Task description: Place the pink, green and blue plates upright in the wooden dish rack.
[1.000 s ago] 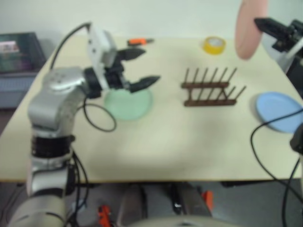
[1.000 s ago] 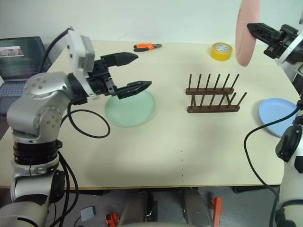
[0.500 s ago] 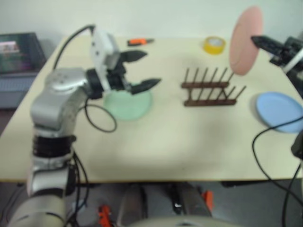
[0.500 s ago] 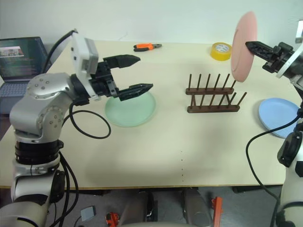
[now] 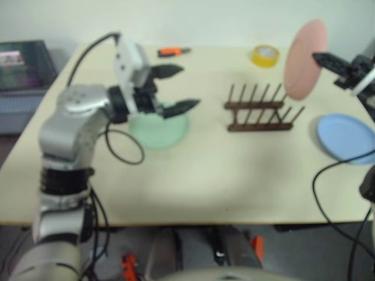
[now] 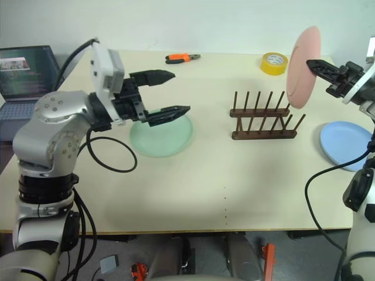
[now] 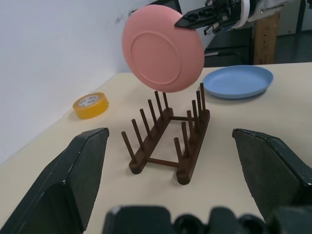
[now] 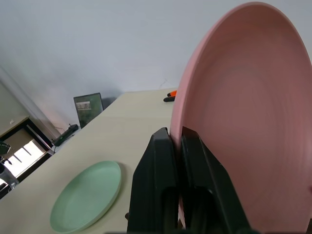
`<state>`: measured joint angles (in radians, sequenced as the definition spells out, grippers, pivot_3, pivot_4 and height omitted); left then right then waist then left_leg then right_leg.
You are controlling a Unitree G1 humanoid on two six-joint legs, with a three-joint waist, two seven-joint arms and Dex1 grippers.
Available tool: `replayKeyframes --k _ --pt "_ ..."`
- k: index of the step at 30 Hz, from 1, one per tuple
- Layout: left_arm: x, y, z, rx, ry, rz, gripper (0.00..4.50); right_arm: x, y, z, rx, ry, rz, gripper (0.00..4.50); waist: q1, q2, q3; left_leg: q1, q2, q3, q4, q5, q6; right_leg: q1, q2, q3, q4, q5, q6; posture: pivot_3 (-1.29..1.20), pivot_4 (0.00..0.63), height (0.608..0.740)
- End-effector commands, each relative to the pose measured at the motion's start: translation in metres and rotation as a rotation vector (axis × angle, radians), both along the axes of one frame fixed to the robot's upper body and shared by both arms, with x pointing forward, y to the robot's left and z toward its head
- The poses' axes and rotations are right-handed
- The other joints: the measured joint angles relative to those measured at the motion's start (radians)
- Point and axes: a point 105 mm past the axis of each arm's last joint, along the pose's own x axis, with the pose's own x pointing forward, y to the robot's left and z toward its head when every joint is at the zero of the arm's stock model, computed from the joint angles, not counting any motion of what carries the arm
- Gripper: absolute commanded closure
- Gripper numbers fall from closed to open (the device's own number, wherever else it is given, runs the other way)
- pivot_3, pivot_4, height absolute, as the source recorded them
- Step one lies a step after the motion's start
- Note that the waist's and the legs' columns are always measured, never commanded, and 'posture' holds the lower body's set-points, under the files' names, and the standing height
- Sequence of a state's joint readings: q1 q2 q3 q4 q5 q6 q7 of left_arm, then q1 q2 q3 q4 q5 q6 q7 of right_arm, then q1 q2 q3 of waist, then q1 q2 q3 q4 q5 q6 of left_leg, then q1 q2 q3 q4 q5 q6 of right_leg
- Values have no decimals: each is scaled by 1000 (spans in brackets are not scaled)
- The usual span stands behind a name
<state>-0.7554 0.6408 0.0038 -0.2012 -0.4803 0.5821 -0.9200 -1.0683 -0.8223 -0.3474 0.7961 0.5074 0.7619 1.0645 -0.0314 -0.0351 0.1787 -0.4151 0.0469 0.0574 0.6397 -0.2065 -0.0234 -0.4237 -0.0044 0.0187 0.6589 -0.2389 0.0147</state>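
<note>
The right gripper pinches the rim of the pink plate and holds it up on its edge, in the air just above the right end of the wooden rack. This looks like the step of putting the first plate in. Next the plate needs to go down between two pegs. The left gripper is wide open and holds nothing, above the green plate lying flat on the counter. The blue plate lies flat to the right of the rack.
</note>
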Motion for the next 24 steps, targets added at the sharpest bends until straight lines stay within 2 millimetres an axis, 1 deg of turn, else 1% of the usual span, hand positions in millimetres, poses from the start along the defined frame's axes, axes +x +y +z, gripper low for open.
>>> replayKeyframes --k 1,12,18,24 --pt "-5 -1 10 12 -48 -12 30 -11 -7 19 21 -74 4 4500 0 0 0 0 0 0 0 0 0 0 0 0 0 0 0 0 150 740" --pt "-6 0 11 38 -46 -17 30 -16 -14 0 73 -36 10 4500 0 0 0 0 0 0 0 0 0 0 0 0 0 0 0 0 150 740" --pt "-6 1 14 52 -51 -20 30 -20 -17 -7 90 -28 19 4500 0 0 0 0 0 0 0 0 0 0 0 0 0 0 0 0 150 740" --pt "-6 1 13 60 -47 -22 30 -20 -18 -11 104 -23 22 4500 -1 0 0 0 0 0 0 0 0 0 0 0 0 0 0 0 150 740"
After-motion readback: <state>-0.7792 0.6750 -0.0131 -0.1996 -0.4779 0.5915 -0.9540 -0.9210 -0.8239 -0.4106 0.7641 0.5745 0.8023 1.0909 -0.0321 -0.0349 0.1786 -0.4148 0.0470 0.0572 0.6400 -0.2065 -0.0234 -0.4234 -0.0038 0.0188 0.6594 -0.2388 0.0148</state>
